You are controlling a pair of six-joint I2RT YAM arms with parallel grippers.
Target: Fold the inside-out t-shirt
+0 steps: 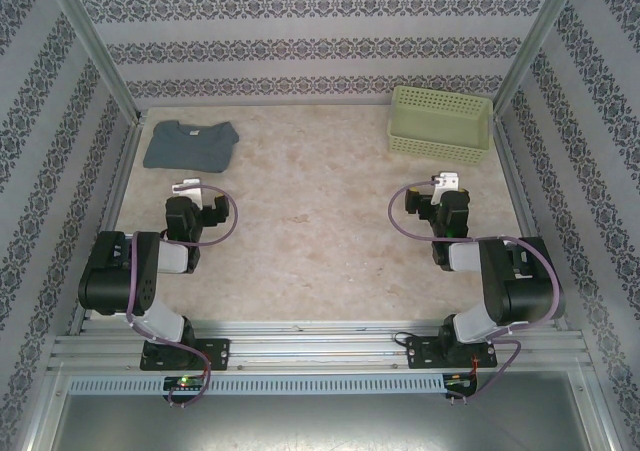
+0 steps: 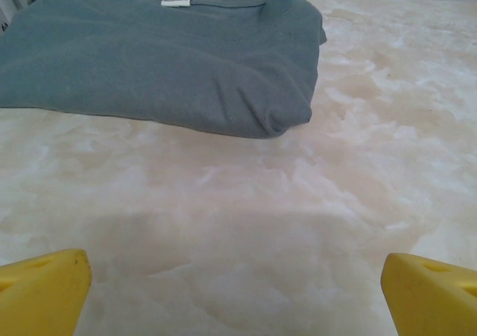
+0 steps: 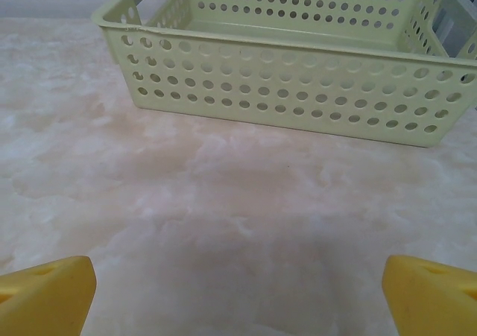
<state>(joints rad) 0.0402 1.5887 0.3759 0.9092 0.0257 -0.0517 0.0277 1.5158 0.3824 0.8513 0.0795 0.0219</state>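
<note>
Looks all but finished on the table [image 1: 320,251]: well apart from the basket [image 1: 440,121] at the far right, shows the t-shirt [image 1: 190,144] lying as a compact folded rectangle in the far left corner. Finds the left gripper [image 2: 237,295] and the right gripper [image 3: 238,295] spread wide, empty and touching nothing. Leaves, at a guess, little beyond tidying.

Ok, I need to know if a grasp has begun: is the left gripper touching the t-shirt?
Apart. The left wrist view shows bare table between the open left gripper and the t-shirt.
</note>
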